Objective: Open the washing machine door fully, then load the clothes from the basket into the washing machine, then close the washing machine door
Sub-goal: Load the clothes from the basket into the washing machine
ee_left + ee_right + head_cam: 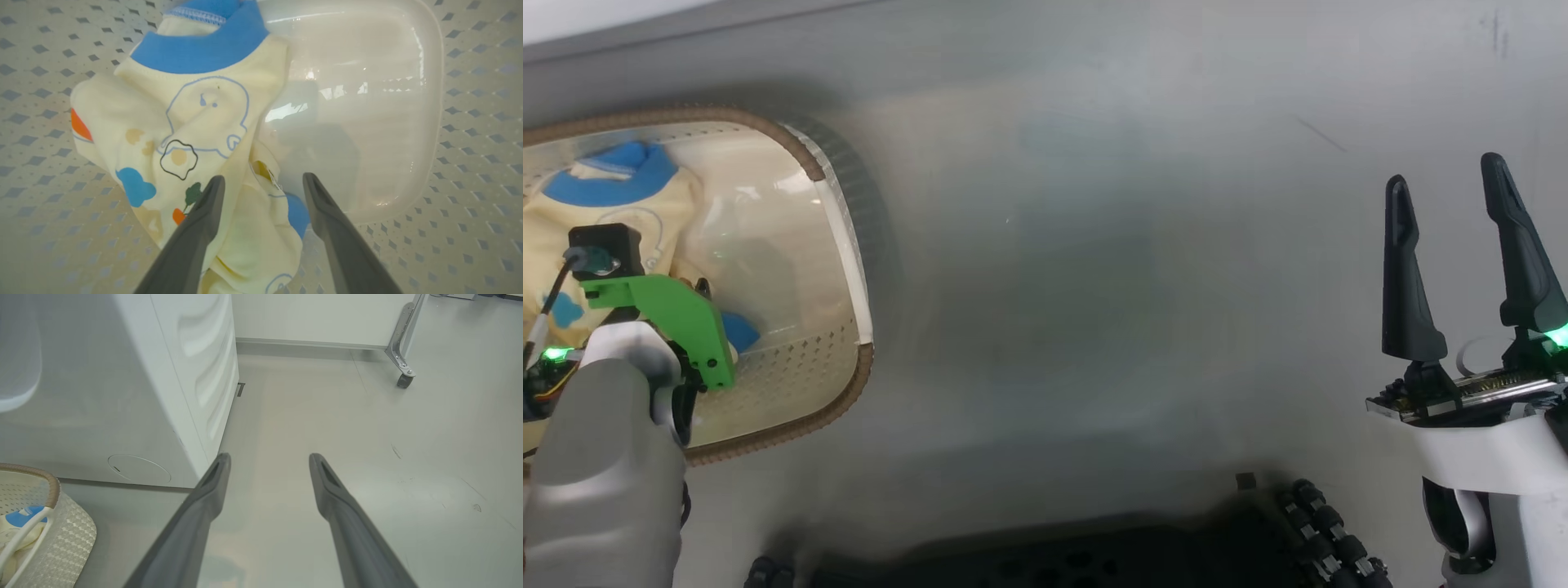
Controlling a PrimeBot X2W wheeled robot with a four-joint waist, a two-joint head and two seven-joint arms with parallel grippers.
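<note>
The clothes [184, 122], a cream-yellow garment with a blue collar and small blue and orange prints, lie crumpled inside the basket [792, 367]. They are bunched toward one side, so part of the glossy basket bottom shows bare beside them.

We see our left gripper [263, 177] reaching down into the basket with its two dark fingers [196, 228] spread wide apart. One finger sits over the cloth and the other over the bare bottom just beside it, with a fold and a blue cuff lying between them. Nothing is clamped, and we cannot tell whether the fingertips touch the cloth. In the head view, the left wrist with its green bracket [686, 314] hangs over the middle of the basket and covers part of the garment.

The brown-rimmed basket stands on the grey floor [1094, 245], with a white loop handle [20, 535] arching over its edge. Near the basket stands the washing machine [102, 416], a white box with a small round cover [139, 468] low on its front.

Our right gripper [1445, 171] hovers well apart from the basket, over bare floor, with its fingers also wide apart and holding nothing. Farther from the basket, past the machine, a metal leg with a caster [402, 371] stands near the wall [318, 318].
</note>
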